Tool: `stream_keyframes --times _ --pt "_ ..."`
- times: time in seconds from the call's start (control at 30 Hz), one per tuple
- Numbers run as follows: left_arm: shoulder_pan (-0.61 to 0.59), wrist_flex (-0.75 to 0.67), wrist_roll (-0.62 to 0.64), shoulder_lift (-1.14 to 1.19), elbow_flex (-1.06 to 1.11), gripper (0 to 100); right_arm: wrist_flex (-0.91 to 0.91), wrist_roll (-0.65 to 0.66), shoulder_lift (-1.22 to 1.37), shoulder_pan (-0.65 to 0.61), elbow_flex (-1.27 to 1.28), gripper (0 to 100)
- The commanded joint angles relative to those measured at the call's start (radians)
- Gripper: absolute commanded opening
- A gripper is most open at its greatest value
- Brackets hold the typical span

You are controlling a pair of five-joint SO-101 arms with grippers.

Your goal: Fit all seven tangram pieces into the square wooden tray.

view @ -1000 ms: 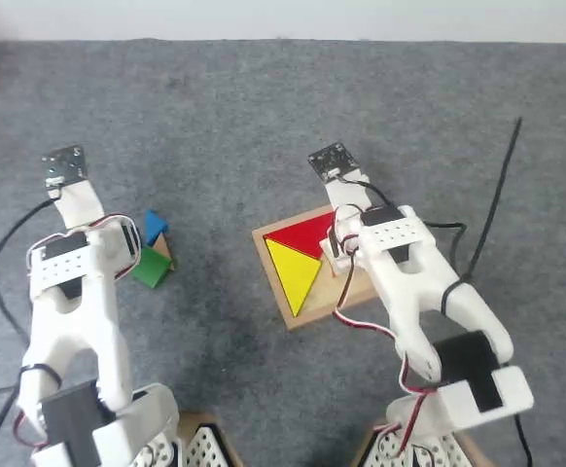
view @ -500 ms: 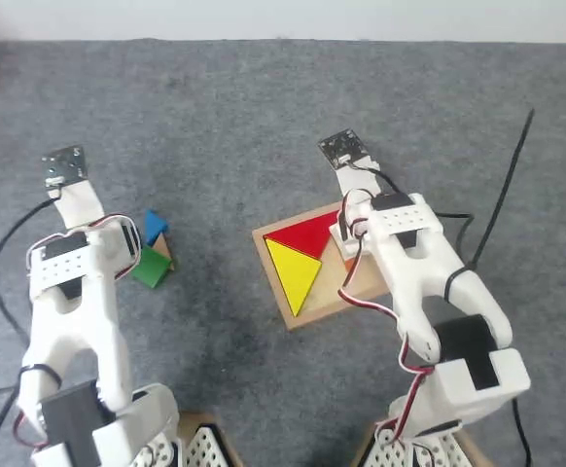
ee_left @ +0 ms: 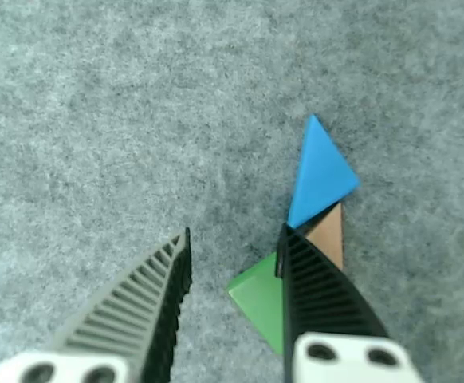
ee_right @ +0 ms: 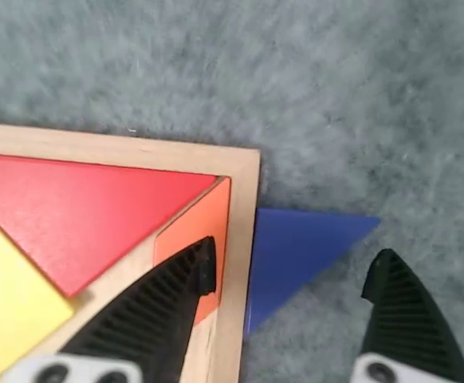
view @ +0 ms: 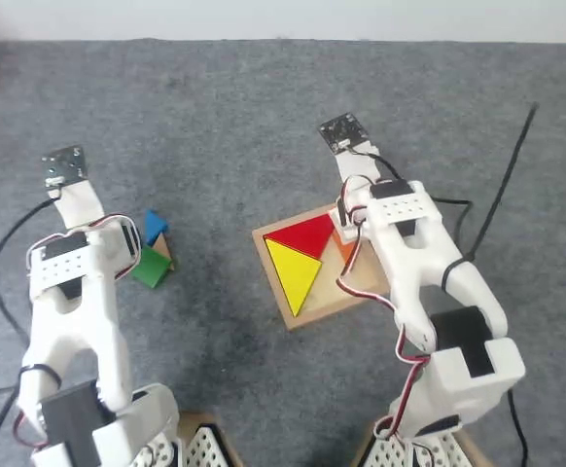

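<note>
One orange piece half behind tool.

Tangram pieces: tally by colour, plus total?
red: 1
yellow: 1
orange: 1
light blue: 1
dark blue: 1
green: 1
tan: 1
Total: 7

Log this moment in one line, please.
tray: red triangle, yellow triangle, orange piece in | right gripper: open astride tray rim, dark blue triangle outside | left gripper: open, beside light blue triangle, green piece, tan piece
</note>
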Motion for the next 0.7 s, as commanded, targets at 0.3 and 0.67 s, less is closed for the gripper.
stream_keyframes --times 0.3,0.67 --pt "0.012 0.063 -0.015 -0.272 0.045 17 0.088 -0.1 -0.24 -0.285 -0.017 31.0" --pt "0.018 0.361 -0.144 -0.138 -0.14 26 0.079 -0.069 -0.466 -0.051 0.288 30.7"
